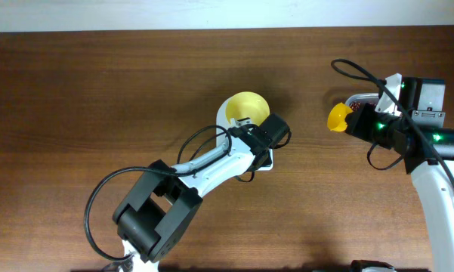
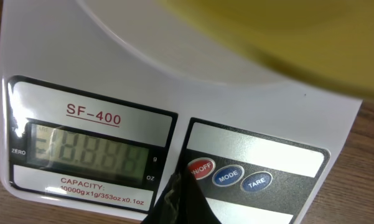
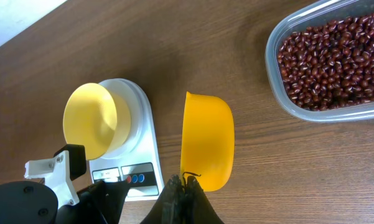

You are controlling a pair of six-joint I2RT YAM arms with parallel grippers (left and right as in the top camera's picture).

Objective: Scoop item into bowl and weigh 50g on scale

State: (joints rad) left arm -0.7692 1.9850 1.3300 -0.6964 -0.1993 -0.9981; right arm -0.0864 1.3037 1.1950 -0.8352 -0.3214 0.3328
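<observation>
**Beans (image 3: 336, 56) heaped in the clear tub (image 3: 277, 87); bowl (image 3: 90, 121) set on the scale (image 3: 143, 118)**

Dark, streaky wood grain covers the desk (image 1: 98, 83) that carries everything. The left arm (image 1: 204, 170), white with black joints, reaches to the middle of the overhead view. The right arm (image 1: 438, 181) comes in at three o'clock.

The tub is transparent plastic, a rounded rectangle with a thick rim, at two o'clock in the right wrist view. It holds a deep heap of small, glossy, reddish-brown beans.

The scale is smooth white plastic and oblong, and lies at eight o'clock in that view. Its grey display (image 2: 87, 155) shows faint eights. Round red and blue buttons (image 2: 229, 176) sit on a dark panel beside the display. The bowl, round and matte pale yellow, rests on the scale's platform.

A deeper yellow scoop (image 3: 206, 140), smooth and rounded, is turned on edge between the scale and the tub. The right jaws are closed on its near end.

The left jaws are closed with nothing between them. Their black tip is just beside the red button, at its seven o'clock; whether it touches cannot be told.
</observation>
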